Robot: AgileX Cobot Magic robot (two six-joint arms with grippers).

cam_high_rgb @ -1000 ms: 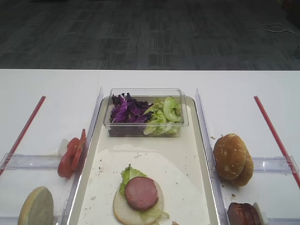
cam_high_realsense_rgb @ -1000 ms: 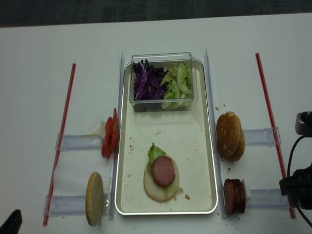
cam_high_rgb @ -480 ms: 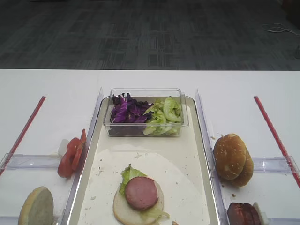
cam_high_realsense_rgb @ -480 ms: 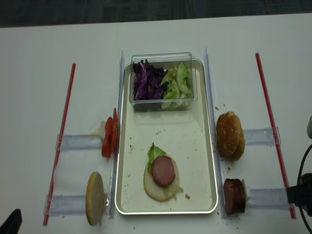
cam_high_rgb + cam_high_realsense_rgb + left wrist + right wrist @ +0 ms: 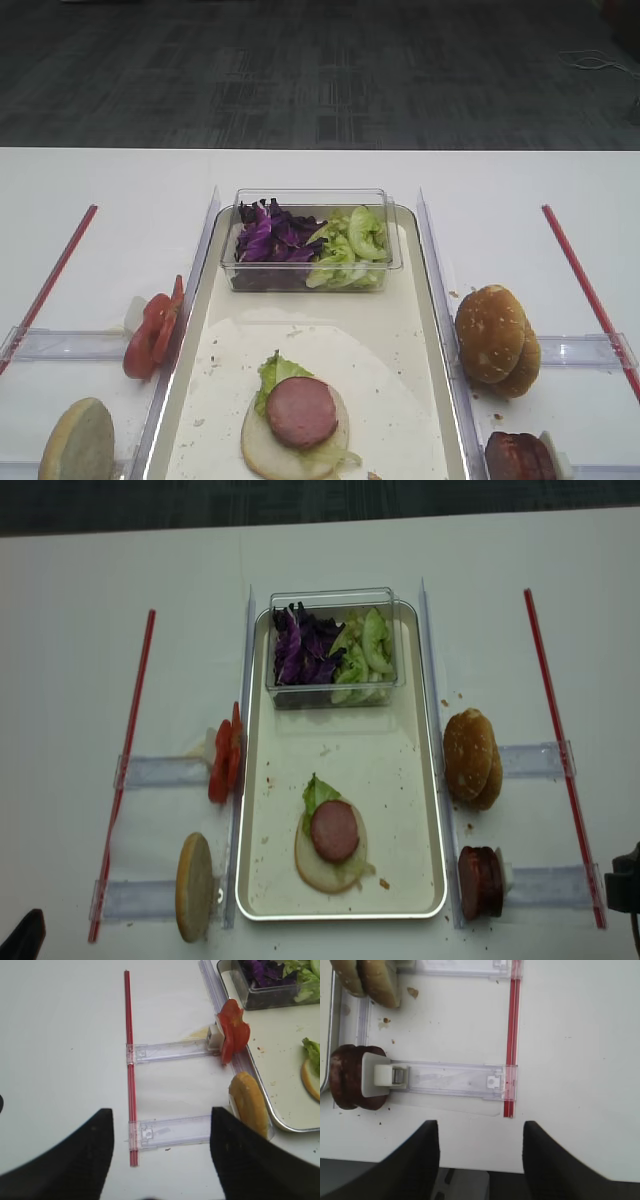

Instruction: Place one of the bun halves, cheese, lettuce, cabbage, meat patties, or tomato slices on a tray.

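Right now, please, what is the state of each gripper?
Left gripper: open, holding nothing, above the bare table.
Right gripper: open, holding nothing, near the meat patties.

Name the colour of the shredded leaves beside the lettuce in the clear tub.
Deep purple cabbage; clearest in exterior high view.

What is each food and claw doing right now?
Bun half: flat on the tray, under lettuce and a meat patty.
Tomato slices: upright, left of tray.
Cabbage: in the tub.
Right claw: open, empty.
Left claw: open, empty.
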